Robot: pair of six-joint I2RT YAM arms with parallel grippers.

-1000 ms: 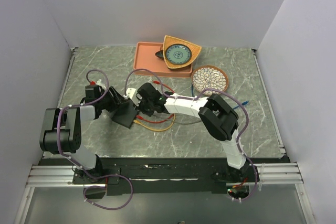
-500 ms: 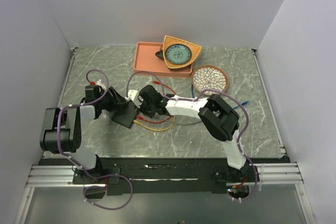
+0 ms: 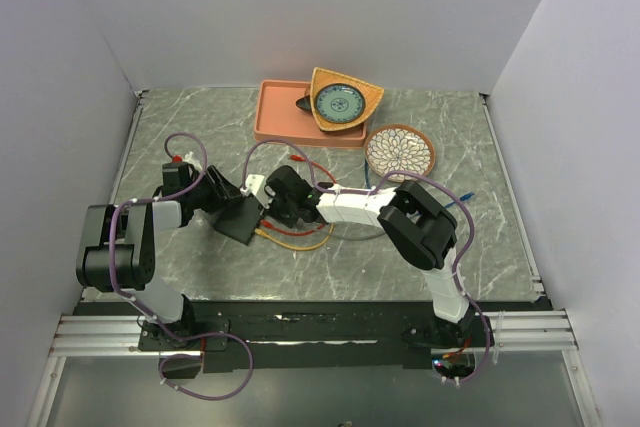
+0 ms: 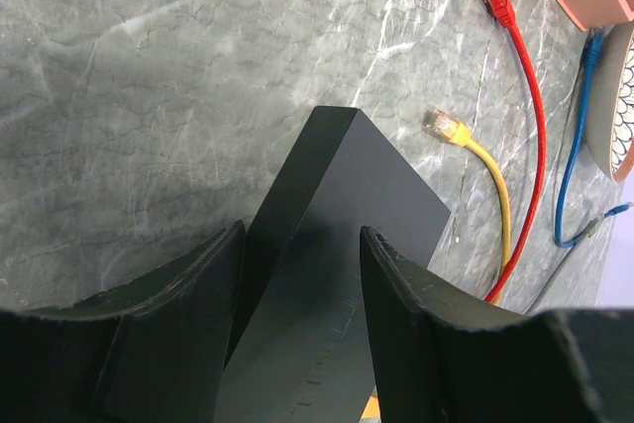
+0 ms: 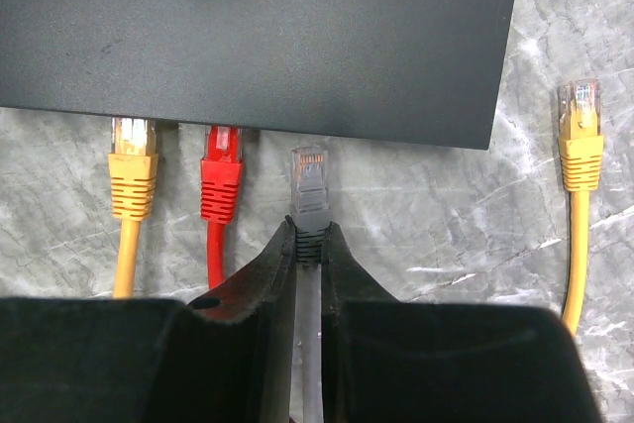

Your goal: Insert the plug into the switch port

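Observation:
The switch (image 3: 238, 217) is a flat matte-black box left of centre. In the left wrist view the switch (image 4: 347, 205) lies between my left gripper's (image 4: 297, 245) fingers, which clamp its end. In the right wrist view the switch (image 5: 258, 37) fills the top, with a yellow plug (image 5: 132, 160) and a red plug (image 5: 221, 170) seated in its ports. My right gripper (image 5: 309, 230) is shut on a grey plug (image 5: 309, 175), whose tip sits just short of the port edge, beside the red one. From above, my right gripper (image 3: 272, 197) is right next to the switch.
A loose yellow plug (image 5: 580, 136) lies right of the grey one. Red, yellow and blue cables (image 3: 295, 237) trail over the marble. A salmon-pink tray (image 3: 270, 117), a wooden bowl (image 3: 345, 99) and a patterned plate (image 3: 400, 152) stand at the back.
My right gripper has moved a little down with the grey plug. The left gripper and switch have stayed put.

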